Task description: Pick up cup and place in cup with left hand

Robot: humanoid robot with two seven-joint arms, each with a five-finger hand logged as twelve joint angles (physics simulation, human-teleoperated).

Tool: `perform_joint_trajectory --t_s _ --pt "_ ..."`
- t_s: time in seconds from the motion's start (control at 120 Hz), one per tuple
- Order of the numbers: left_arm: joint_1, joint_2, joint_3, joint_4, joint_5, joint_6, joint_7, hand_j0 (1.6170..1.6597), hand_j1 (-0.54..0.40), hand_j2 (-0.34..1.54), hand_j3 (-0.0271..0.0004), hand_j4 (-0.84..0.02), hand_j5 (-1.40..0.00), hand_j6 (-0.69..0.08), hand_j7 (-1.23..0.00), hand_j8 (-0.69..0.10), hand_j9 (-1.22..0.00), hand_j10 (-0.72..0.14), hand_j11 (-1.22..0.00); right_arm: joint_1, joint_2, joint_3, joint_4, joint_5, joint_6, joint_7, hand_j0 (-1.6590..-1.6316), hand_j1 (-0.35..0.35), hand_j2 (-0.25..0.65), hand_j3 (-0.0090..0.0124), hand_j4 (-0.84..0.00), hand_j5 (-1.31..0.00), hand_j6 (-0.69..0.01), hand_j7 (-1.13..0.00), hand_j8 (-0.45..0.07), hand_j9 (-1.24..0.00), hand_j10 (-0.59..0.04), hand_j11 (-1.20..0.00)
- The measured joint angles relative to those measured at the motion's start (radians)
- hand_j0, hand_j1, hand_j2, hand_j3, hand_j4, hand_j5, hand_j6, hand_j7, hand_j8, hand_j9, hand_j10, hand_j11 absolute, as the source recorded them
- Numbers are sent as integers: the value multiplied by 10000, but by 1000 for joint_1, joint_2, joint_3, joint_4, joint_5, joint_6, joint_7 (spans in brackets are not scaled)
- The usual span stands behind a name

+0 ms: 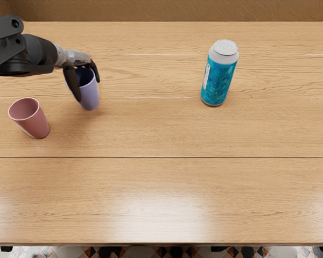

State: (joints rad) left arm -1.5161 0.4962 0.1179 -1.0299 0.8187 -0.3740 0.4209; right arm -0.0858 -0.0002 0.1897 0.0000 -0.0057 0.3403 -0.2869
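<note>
Smooth purple tapered cup (90, 98), likely light, stiff and slippery: left hand (76, 59) pinches its upper wall, the suitable hold point.

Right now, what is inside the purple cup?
Inside the purple cup, only some shadowed inner wall shows. The left hand, closed on it, covers part of the opening; whatever lies at the bottom cannot be seen.

Dark left arm (35, 54) enters at upper left; pale-backed left hand (75, 58) points right; black fingers (72, 83) curve downward, gripping.
</note>
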Motion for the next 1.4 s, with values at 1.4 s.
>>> perform_joint_trajectory --t_s 1.4 --pt "-425 368 324 -319 -220 -86 12 16567 -2226 1899 0 -4057 -6864 -1786 -6905 -1416 -6807 -3015 -6759 0 0 0 0 0 0 0 -16580 -3478 -12 0 3 9 77 0 60 6 43 4"
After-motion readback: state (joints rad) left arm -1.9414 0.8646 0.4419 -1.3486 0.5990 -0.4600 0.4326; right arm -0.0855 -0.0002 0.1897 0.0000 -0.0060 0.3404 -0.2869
